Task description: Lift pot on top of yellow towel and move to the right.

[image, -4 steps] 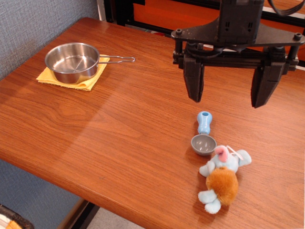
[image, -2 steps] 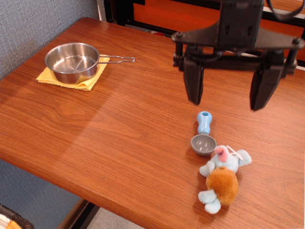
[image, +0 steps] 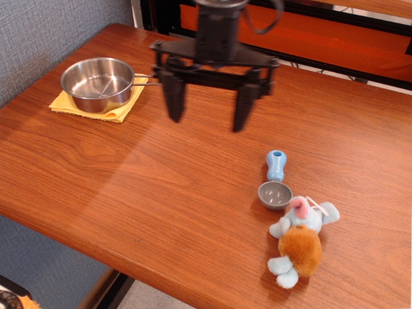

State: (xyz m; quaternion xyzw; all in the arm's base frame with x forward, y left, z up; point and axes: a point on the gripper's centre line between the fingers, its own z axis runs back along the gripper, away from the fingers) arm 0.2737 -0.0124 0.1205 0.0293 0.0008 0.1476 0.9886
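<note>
The pot (image: 98, 83), a shiny steel pan with a thin wire handle pointing right, rests on the yellow towel (image: 120, 108) at the table's back left. My gripper (image: 207, 121) hangs above the table just right of the pot, its two black fingers spread wide and nothing between them. Its left finger (image: 173, 96) stands in front of the far end of the pot's handle. The gripper touches neither the pot nor the towel.
A small grey scoop with a blue handle lies right of centre. A plush toy (image: 299, 240), light blue and orange, lies near the front right edge. A grey wall (image: 45, 32) borders the table's left side.
The gripper has swept left from above the blue-handled scoop to a spot beside the pot's handle, still open. Nothing on the table has moved.
</note>
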